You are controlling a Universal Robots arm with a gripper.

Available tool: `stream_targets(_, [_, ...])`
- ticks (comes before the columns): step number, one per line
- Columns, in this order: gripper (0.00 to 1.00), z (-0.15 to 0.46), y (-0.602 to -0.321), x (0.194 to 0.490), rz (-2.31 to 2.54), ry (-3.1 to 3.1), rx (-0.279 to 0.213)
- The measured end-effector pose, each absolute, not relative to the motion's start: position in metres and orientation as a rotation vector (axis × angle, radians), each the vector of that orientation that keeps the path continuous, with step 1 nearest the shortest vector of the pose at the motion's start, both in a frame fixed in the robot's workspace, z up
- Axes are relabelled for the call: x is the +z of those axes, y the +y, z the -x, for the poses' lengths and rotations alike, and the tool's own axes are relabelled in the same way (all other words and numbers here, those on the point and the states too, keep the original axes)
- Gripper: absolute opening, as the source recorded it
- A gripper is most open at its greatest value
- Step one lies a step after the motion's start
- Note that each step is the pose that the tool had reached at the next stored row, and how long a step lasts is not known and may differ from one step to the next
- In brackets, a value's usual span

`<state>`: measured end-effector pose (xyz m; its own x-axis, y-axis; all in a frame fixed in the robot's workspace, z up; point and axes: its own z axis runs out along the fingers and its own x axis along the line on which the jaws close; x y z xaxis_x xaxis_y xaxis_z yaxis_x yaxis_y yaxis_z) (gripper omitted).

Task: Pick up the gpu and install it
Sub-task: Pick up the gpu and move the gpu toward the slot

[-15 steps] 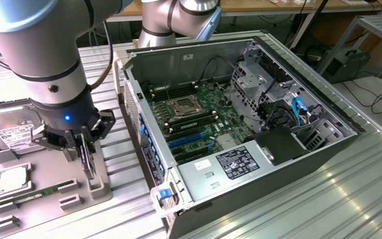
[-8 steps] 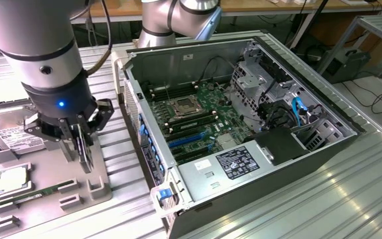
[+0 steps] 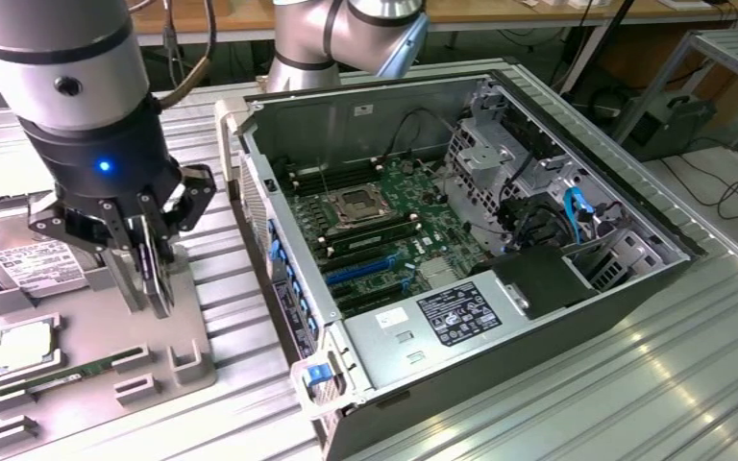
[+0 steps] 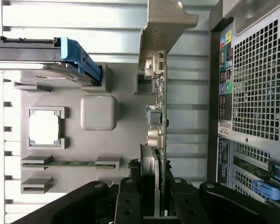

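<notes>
The gpu (image 3: 146,259) is a thin dark card seen edge-on, standing upright over the grey parts tray (image 3: 196,327). My gripper (image 3: 147,288) is shut on it, one finger on each face. In the wrist view the gpu (image 4: 161,107) runs away from my gripper (image 4: 158,189) as a narrow green-edged strip with connectors, ending in its pale metal bracket (image 4: 167,23). I cannot tell whether the card's lower edge still touches the tray. The open computer case (image 3: 472,240) lies to the exterior view's right, its motherboard (image 3: 382,216) and blue expansion slots (image 3: 362,271) exposed.
On the tray lie a silver hard drive (image 3: 30,259) in a blue-tabbed carrier (image 4: 79,56), a processor (image 3: 23,346), and a slim green memory stick (image 3: 61,376). The case's perforated rear wall (image 4: 256,84) stands close beside the tray. The ribbed metal table (image 3: 626,384) extends to the right.
</notes>
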<state>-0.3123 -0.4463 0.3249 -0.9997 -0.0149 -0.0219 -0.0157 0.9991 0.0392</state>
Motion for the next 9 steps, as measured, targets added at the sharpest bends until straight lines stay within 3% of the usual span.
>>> stream_targets(9, [0.28,0.312,-0.446,0.351,0.024,3.119,0.061])
